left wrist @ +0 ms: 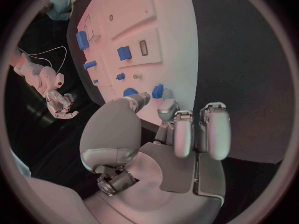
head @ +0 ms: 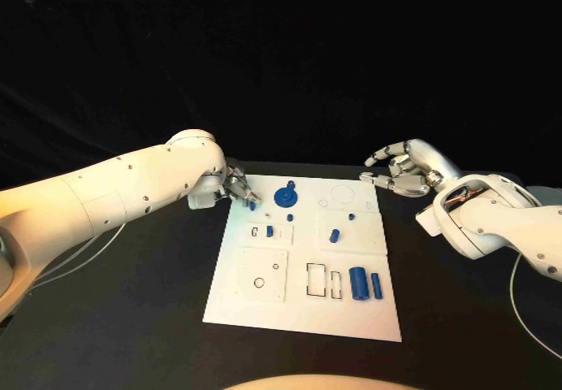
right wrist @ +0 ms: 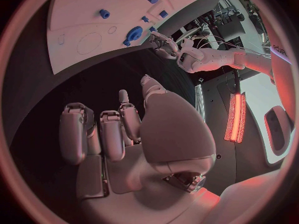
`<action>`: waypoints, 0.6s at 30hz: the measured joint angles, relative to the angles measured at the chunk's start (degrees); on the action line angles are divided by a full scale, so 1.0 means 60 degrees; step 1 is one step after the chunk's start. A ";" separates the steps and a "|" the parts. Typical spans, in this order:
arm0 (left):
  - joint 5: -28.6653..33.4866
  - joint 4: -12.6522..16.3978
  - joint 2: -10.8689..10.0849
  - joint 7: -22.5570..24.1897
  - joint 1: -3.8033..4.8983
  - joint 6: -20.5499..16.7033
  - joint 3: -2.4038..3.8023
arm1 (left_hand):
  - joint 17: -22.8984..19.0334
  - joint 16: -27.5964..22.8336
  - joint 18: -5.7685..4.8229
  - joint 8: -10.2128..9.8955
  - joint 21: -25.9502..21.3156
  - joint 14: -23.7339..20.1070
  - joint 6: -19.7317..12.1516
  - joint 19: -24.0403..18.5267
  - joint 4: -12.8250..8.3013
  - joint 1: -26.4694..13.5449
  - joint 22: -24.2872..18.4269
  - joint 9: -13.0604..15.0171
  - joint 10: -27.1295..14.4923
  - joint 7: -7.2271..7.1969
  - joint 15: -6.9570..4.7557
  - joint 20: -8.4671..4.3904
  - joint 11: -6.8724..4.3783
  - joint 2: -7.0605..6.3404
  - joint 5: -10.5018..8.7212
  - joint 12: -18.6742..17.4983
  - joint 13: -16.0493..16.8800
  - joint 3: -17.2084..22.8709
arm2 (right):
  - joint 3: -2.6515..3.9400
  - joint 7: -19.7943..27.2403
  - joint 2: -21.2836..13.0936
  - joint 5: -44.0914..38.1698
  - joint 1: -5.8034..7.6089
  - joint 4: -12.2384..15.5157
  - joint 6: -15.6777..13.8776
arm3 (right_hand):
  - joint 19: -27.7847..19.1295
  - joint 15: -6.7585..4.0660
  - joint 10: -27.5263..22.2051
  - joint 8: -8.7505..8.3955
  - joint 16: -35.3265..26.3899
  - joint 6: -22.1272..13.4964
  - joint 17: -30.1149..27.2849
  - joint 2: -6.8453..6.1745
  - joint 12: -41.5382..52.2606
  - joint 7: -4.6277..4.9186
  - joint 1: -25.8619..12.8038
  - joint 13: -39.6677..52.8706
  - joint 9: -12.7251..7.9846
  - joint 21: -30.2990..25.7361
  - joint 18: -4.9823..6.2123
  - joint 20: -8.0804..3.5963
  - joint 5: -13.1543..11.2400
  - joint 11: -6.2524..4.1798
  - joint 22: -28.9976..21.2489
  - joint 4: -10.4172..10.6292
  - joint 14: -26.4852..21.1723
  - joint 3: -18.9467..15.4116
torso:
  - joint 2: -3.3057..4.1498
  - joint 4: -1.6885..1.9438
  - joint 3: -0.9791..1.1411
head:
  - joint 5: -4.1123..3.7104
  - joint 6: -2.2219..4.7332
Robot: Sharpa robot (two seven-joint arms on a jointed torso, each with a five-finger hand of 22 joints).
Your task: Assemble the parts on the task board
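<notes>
**Left hand at the board's far corner, right hand clear of it**

Left hand (head: 235, 188) reaches to the far corner of the task board (head: 246, 305) on its own side, fingertips down beside a small blue peg (head: 252, 205). From the head view alone I cannot tell whether it holds the peg. The left wrist view adds detail: the thumb and a finger close toward a small blue part (left wrist: 157, 90) at the board's edge, not yet pinching it.

Right hand (head: 404, 169) hovers off the board's far corner on the other side, fingers curled loosely and apart, nothing in them; the right wrist view shows its palm (right wrist: 168, 134) bare.

On the board, a round blue gear-like disc with a knob (head: 285, 196) sits near the left hand. Nearer the middle lie a short blue peg (head: 291, 217), a slanted blue cylinder (head: 335, 236) and a small blue block in a rectangular recess (head: 270, 231). Toward the near edge, two blue cylinders, one thick (head: 358, 283) and one thin (head: 376, 283), stand side by side next to outlined rectangular slots. The board is smooth, matte white plastic; the hands are silvery metal with pale pads.
</notes>
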 measured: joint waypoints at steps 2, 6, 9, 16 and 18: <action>0.0014 0.0000 0.0001 0.0001 0.0000 0.0001 0.0000 | 0.0000 0.0000 0.0001 0.0000 0.0000 0.0000 0.0032 0.0000 0.0000 0.0063 0.0000 -0.0006 0.0000 0.0032 0.0000 0.0000 0.0000 -0.0017 0.0000 0.0000 0.0000 0.0000 | 0.0000 0.0000 0.0002 0.0000 -0.0001 -0.0002 0.0002 | 0.0000 0.0000 0.0000 0.0000 0.0000 0.0000 0.0000 0.0000 0.0000 0.0000 0.0000 0.0000 0.0000 0.0000 0.0000 0.0000 0.0000 0.0000 0.0000 0.0000 0.0000 0.0000 | 0.0000 0.0000 0.0000 | 0.0005 -0.0004; 0.0039 0.0000 0.0004 0.0004 -0.0001 0.0001 -0.0001 | 0.0000 0.0000 0.0000 0.0000 0.0000 0.0000 0.0067 -0.0001 -0.0022 0.0320 0.0000 -0.0018 0.0000 -0.0003 0.0000 0.0000 0.0000 0.0130 0.0000 0.0000 0.0000 -0.0016 | 0.0000 0.0000 0.0004 0.0000 -0.0002 -0.0006 0.0004 | 0.0000 0.0000 0.0000 0.0000 0.0000 0.0000 -0.0001 0.0000 0.0000 0.0000 0.0000 -0.0001 0.0000 -0.0038 0.0000 0.0000 0.0000 0.0000 -0.0001 0.0000 0.0000 0.0000 | 0.0000 0.0000 0.0000 | 0.0006 -0.0006; 0.0070 0.0001 0.0004 0.0008 -0.0002 0.0000 -0.0001 | 0.0000 0.0000 0.0000 0.0000 0.0000 0.0000 0.0067 -0.0001 -0.0204 0.0782 0.0000 -0.0041 -0.0035 -0.0003 0.0000 0.0000 -0.0035 0.0312 0.0000 0.0000 0.0001 0.0151 | 0.0000 0.0000 0.0007 0.0000 -0.0005 -0.0007 0.0005 | 0.0000 0.0000 0.0000 0.0000 0.0000 0.0000 -0.0001 0.0000 0.0000 0.0000 0.0000 -0.0001 -0.0001 -0.0038 0.0000 0.0000 0.0000 0.0000 -0.0001 0.0000 0.0000 0.0000 | -0.0001 -0.0001 0.0000 | 0.0005 -0.0008; 0.0209 0.0011 0.0005 0.0034 0.0000 -0.0020 -0.0001 | 0.0000 0.0000 0.0000 -0.0065 0.0000 0.0000 -0.0014 -0.0001 -0.0991 0.1752 0.0000 -0.0093 -0.0070 -0.0027 0.0000 0.0000 -0.0069 0.0562 -0.0030 0.0000 -0.0024 0.1003 | 0.0000 0.0001 0.0013 0.0001 -0.0007 -0.0012 0.0010 | 0.0000 0.0000 0.0000 0.0000 0.0000 0.0000 -0.0001 0.0000 0.0000 0.0000 0.0000 -0.0002 -0.0001 -0.0038 0.0000 0.0000 0.0000 0.0000 -0.0002 0.0000 0.0000 0.0000 | -0.0001 -0.0003 0.0001 | 0.0001 -0.0016; 0.0268 0.0011 0.0005 0.0043 0.0000 -0.0028 -0.0001 | 0.0000 0.0000 0.0000 -0.0023 0.0000 0.0000 -0.0041 -0.0001 -0.0977 0.1860 0.0000 -0.0091 -0.0070 0.0000 0.0000 0.0000 -0.0068 0.0568 -0.0044 0.0000 -0.0060 0.1218 | 0.0000 0.0001 0.0014 0.0001 -0.0009 -0.0013 0.0012 | 0.0000 0.0000 0.0000 0.0000 0.0000 0.0000 -0.0001 -0.0001 0.0000 0.0000 0.0000 -0.0002 -0.0001 -0.0038 0.0000 0.0000 0.0000 0.0000 -0.0002 0.0000 0.0000 0.0000 | -0.0002 -0.0003 0.0001 | 0.0002 -0.0016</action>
